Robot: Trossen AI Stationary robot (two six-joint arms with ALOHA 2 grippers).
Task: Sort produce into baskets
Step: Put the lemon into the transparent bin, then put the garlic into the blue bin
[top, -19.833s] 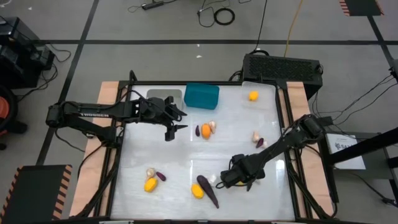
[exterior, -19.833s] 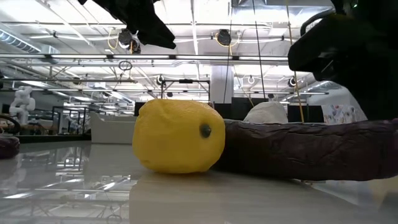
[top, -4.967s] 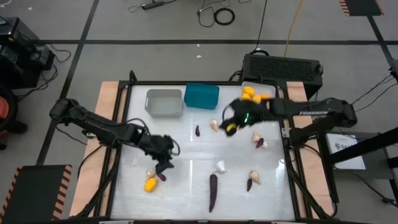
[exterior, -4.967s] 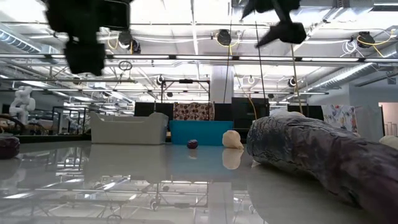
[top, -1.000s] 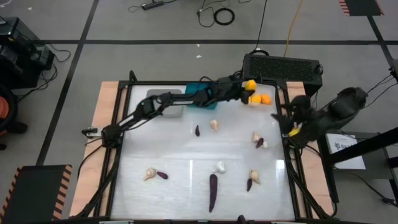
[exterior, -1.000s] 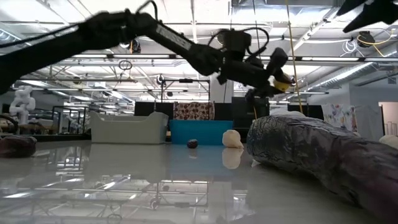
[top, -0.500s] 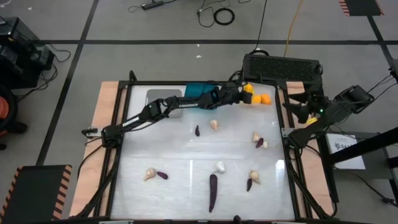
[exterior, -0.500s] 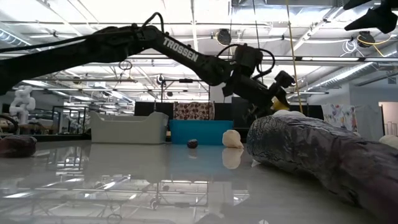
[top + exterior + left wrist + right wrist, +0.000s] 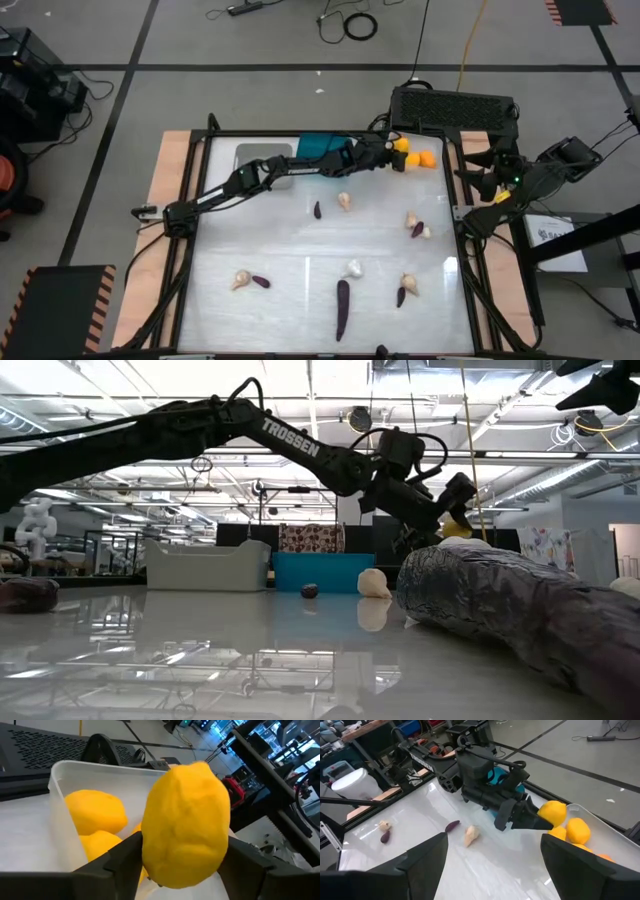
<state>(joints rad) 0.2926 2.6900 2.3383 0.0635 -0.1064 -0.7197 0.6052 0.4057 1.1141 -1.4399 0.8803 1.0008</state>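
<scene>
My left gripper reaches across the far side of the table and is shut on a yellow lemon-like fruit. It holds the fruit over the clear tub at the far right corner, where yellow-orange fruits lie. The teal tub and the grey tub stand at the far edge, partly under the left arm. My right gripper is open and empty beyond the table's right edge. Garlic bulbs and purple pieces, one of them long, lie on the white table. My left gripper pinches the yellow fruit by its two sides between its two fingers. The fingers come from the table's left, slanting slightly down, and the fruit sticks out past their free ends. The fruit is lifted clear, just above the fruits in the clear tub.
A black box with cables stands behind the clear tub. Loose pieces lie at mid table, at the right, near left and near right. In the low view the long purple vegetable fills the foreground.
My left gripper has carried the yellow fruit from the near left of the table to the far right corner, over the clear tub. My right arm has drawn back past the table's right edge and stopped.
</scene>
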